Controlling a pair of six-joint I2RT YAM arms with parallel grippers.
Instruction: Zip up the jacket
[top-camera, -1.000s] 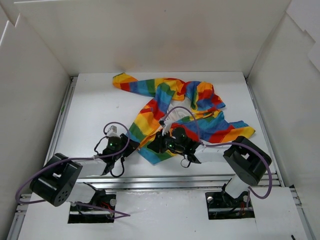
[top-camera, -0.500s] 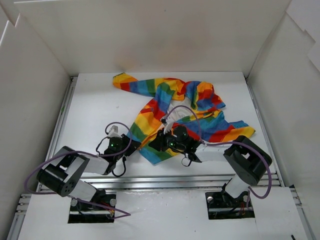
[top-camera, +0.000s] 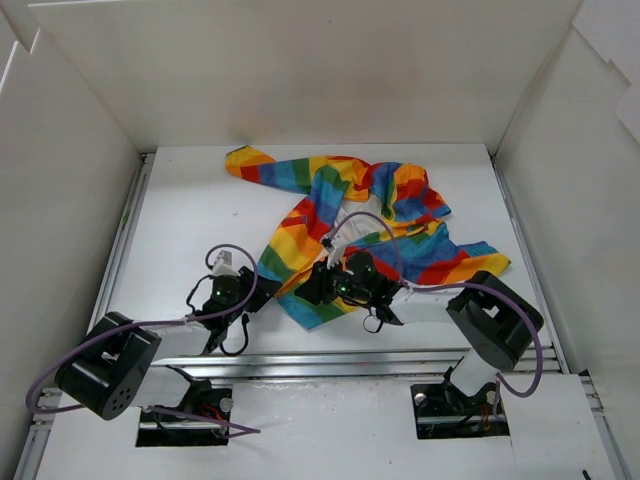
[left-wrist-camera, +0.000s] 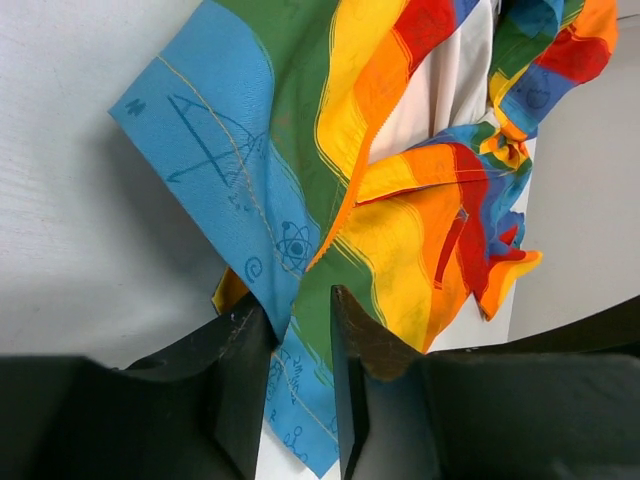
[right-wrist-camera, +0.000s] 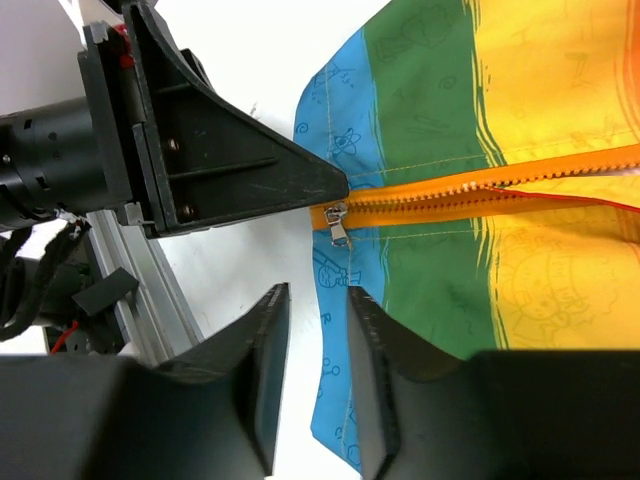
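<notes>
From above, the left elbow (top-camera: 105, 365) is seen swung back, yet the left hand (top-camera: 238, 293) stays slightly open around the hem of the jacket (top-camera: 350, 215), which is spread beyond it. At the left wrist, soft blue fabric lies between the fingers. At the right wrist, the right hand (right-wrist-camera: 310, 340) is held parted and empty, just short of the metal zipper pull (right-wrist-camera: 338, 226).

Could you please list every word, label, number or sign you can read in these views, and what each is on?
No words, brand names or numbers can be read anywhere.
Signs only: an atom symbol and a triangle diagram, printed on a blue stripe of the jacket.
Other small doodles on the jacket's stripes are too faint to read.
</notes>
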